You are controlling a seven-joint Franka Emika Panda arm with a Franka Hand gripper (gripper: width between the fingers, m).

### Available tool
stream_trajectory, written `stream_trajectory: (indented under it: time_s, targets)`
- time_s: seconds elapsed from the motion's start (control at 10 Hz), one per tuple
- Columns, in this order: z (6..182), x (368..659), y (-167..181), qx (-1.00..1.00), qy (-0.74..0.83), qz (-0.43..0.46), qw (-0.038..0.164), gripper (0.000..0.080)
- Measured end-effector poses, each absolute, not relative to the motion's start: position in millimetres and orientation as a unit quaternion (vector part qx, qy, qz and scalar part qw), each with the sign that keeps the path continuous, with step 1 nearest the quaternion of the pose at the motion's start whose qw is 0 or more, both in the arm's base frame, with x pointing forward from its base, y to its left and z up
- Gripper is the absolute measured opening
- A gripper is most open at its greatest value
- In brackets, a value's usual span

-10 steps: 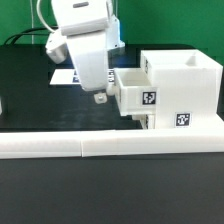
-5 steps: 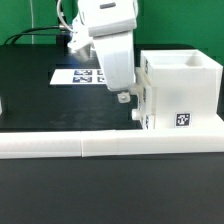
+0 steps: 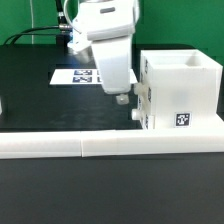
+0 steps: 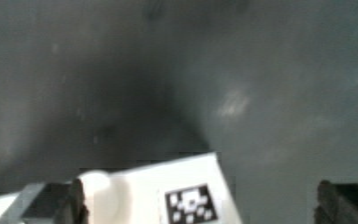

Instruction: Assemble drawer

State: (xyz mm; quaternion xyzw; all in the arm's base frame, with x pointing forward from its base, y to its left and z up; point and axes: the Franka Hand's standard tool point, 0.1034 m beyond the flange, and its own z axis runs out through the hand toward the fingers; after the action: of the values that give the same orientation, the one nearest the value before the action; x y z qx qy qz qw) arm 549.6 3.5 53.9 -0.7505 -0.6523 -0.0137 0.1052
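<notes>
The white drawer housing [image 3: 186, 88] stands at the exterior view's right, against the rail. Its trays sit pushed in, and their tagged fronts [image 3: 146, 103] are about flush with the housing's left face. A small knob [image 3: 137, 114] sticks out low down. My gripper [image 3: 122, 98] hangs just left of the tray fronts, with its fingertips close to them. In the wrist view a tagged tray front [image 4: 179, 196] with its round knob [image 4: 98, 186] lies between my fingers [image 4: 51, 205], which stand wide apart. The gripper [image 4: 201, 206] is open and holds nothing.
The long low white border rail [image 3: 100, 148] runs across the front. The marker board [image 3: 76, 76] lies flat on the black table [image 3: 40, 105] behind my arm. A small white part shows at the exterior view's left edge [image 3: 2, 104].
My arm moved to the exterior view's right, and the tray that stuck out slid into the housing. In the last half second the gripper eased slightly back to the left.
</notes>
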Motion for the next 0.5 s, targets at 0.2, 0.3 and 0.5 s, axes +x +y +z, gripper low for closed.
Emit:
stream_trajectory:
  time_s: [0.2, 0.3, 0.5]
  targets:
    - [57.2, 535, -13, -0.756, -0.646, -0.011, 0.102, 0.0649]
    - [57.2, 530, -16, -0.762, -0.64, -0.011, 0.099, 0.0649]
    - [57.4, 525, -16, -0.765, -0.637, -0.013, 0.094, 0.0649]
